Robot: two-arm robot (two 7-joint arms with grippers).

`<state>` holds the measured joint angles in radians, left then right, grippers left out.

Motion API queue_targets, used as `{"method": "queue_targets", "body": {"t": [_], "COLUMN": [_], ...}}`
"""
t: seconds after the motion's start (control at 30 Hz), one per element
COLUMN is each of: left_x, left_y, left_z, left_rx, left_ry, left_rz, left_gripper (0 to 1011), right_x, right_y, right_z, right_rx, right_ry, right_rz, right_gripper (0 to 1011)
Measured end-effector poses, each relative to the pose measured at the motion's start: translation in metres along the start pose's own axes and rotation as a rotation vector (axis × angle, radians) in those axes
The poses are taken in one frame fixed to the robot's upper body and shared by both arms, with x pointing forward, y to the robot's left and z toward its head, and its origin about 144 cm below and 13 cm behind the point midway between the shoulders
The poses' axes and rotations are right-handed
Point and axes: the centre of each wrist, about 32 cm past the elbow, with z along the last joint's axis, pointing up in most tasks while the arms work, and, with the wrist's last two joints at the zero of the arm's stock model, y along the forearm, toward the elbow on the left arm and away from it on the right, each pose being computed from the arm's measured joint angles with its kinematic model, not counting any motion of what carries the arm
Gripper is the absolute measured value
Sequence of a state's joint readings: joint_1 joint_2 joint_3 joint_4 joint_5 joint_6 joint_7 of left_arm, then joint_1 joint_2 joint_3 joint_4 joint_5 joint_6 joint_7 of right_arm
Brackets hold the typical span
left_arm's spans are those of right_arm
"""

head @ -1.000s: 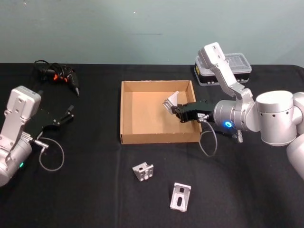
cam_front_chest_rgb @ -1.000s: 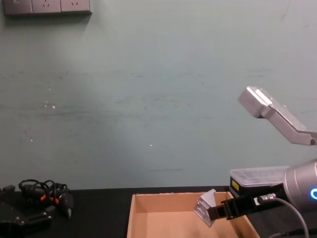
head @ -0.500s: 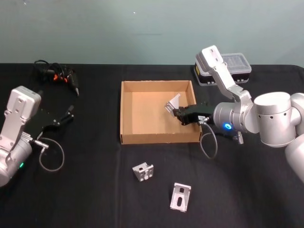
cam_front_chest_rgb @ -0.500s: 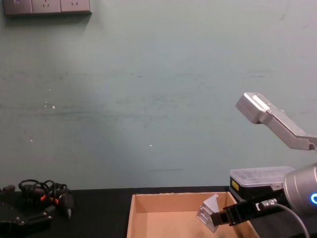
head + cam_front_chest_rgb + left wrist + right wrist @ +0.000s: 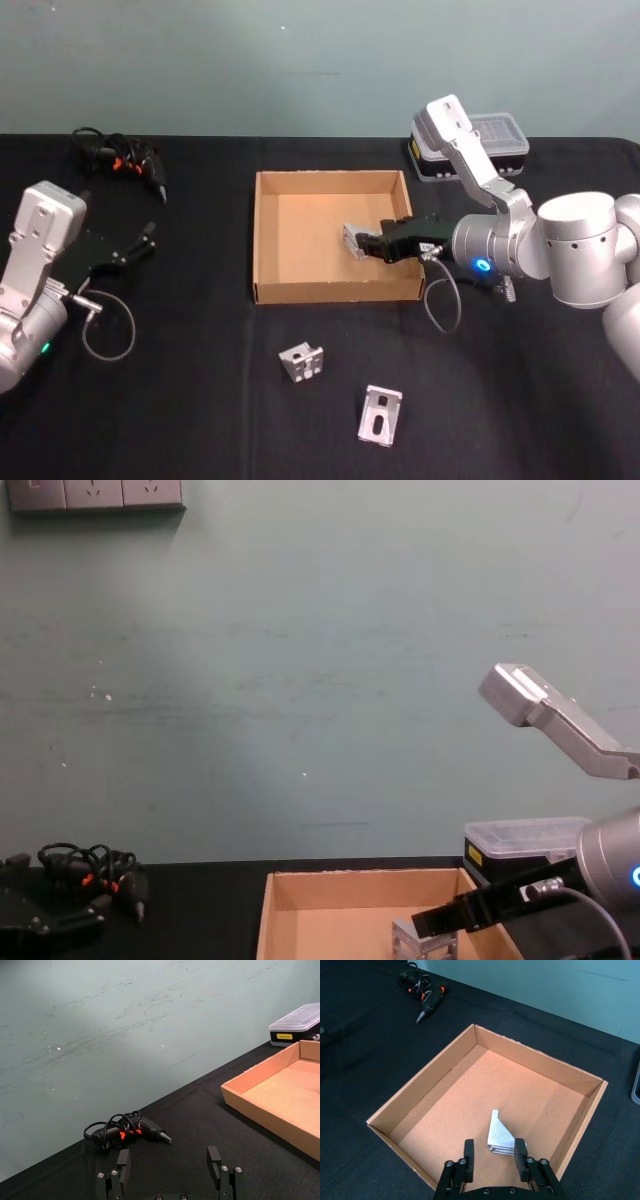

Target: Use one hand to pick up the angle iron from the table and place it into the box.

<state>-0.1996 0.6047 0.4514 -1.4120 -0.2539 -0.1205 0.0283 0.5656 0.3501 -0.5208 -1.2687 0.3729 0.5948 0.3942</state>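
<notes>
Angle iron (image 5: pixel 499 1136) rests on the box (image 5: pixel 425 1082) floor inside the right hand's (image 5: pixel 494 1144) wide grip, seemingly delivered; left hand (image 5: pixel 168 1152) idles wide at the desk's (image 5: pixel 200 380) left edge.

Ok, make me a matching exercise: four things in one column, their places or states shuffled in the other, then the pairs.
1. silver metal angle iron by the open right gripper
2. clear-lidded black plastic case
3. black cable bundle with orange marks
4. black left gripper

A. open, empty, over the black table's left side
B. inside the tan cardboard box
C. table's far left
D. behind the box's far right corner

Pairs: 1-B, 2-D, 3-C, 4-A
</notes>
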Motion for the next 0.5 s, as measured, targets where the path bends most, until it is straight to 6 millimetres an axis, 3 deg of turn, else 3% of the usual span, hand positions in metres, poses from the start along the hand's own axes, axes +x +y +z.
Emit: {"method": "queue_targets", "body": {"t": [0.3, 0.5], "left_x": [0.000, 0.000], "left_y": [0.000, 0.000], "left_z": [0.000, 0.000], "left_rx": [0.000, 0.000], "left_ry": [0.000, 0.000], "left_rz": [0.000, 0.000], "left_gripper": [1000, 1000], "right_x": [0.003, 0.005], "right_y": [-0.009, -0.021], "right_z": [0.001, -0.001], "right_rx": [0.035, 0.077], "right_ry": [-0.009, -0.026], "right_rz": [0.000, 0.000], "right_gripper": [776, 917]}}
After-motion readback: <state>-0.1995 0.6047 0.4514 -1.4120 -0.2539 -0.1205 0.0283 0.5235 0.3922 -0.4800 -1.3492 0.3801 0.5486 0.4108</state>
